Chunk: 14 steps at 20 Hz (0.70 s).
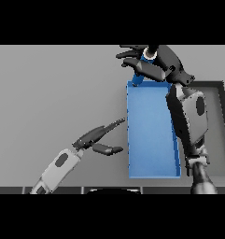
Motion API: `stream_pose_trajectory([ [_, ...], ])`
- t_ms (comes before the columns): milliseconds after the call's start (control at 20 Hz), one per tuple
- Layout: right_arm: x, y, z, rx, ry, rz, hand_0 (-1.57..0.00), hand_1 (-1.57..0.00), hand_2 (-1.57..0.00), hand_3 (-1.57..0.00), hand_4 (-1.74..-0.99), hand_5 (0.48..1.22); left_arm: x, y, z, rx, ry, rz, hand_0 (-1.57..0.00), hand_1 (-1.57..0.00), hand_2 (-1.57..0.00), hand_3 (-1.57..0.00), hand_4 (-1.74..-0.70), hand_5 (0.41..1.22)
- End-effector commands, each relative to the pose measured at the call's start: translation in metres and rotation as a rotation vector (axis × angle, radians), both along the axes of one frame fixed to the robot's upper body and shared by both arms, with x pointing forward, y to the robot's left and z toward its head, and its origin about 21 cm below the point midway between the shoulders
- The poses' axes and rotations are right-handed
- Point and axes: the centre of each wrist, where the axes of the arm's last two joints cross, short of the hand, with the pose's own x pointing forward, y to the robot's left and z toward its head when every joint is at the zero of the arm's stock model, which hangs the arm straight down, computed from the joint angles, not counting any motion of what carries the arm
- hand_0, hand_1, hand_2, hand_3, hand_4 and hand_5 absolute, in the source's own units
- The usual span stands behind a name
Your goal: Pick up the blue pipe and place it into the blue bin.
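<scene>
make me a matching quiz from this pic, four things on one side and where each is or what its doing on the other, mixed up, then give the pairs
1. blue pipe
2. blue bin
3. left hand
4. right hand

A. open, fingers straight, beside the bin's left wall
B. lying on the grey table, long and open-topped
C. curled round a thing over the bin's far end
D. held tilted, lower end at the bin's far rim

Pairs: 1-D, 2-B, 3-A, 4-C

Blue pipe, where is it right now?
In the head view the blue pipe is held in the right hand, tilted over the far end of the blue bin, right of centre.
</scene>
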Motion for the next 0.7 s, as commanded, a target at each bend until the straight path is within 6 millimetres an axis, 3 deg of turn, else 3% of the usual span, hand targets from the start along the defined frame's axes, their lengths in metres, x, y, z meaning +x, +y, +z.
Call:
stream_pose_trajectory([
  [0, 0.006, -0.011, -0.003, -0.005, 0.031, -0.036, -1.57, -1.57, -1.57, -1.57, -1.499, 1.221, -0.002, 0.002, -0.002, 0.005, -0.007, 0.003, 0.00, 0.00, 0.00, 0.00, -0.83, 0.470],
  [100, 0.020, -0.037, -0.022, -0.009, 0.127, -0.131, -1.57, -1.57, -1.57, -1.57, -1.499, 1.221, -0.001, 0.005, -0.004, 0.010, -0.001, 0.011, 0.00, 0.00, 0.00, 0.00, -0.83, 0.465],
  [250, 0.023, -0.057, -0.055, -0.022, 0.236, -0.227, -1.57, -1.57, -1.57, -1.57, -1.499, 1.221, 0.002, 0.008, 0.001, 0.013, -0.007, 0.005, 0.00, 0.00, 0.00, 0.00, -0.82, 0.462],
  [550, 0.011, -0.088, -0.132, -0.079, 0.491, -0.417, -1.57, -1.57, -1.57, -1.57, -1.499, 1.221, 0.000, 0.012, 0.000, 0.016, -0.009, 0.007, 0.00, 0.00, 0.00, 0.00, -0.83, 0.469],
  [650, 0.006, -0.096, -0.152, -0.111, 0.571, -0.490, -1.57, -1.57, -1.57, -1.57, -1.499, 1.221, -0.007, 0.006, -0.002, 0.011, -0.001, -0.001, 0.00, 0.00, 0.00, 0.00, -0.83, 0.470],
])
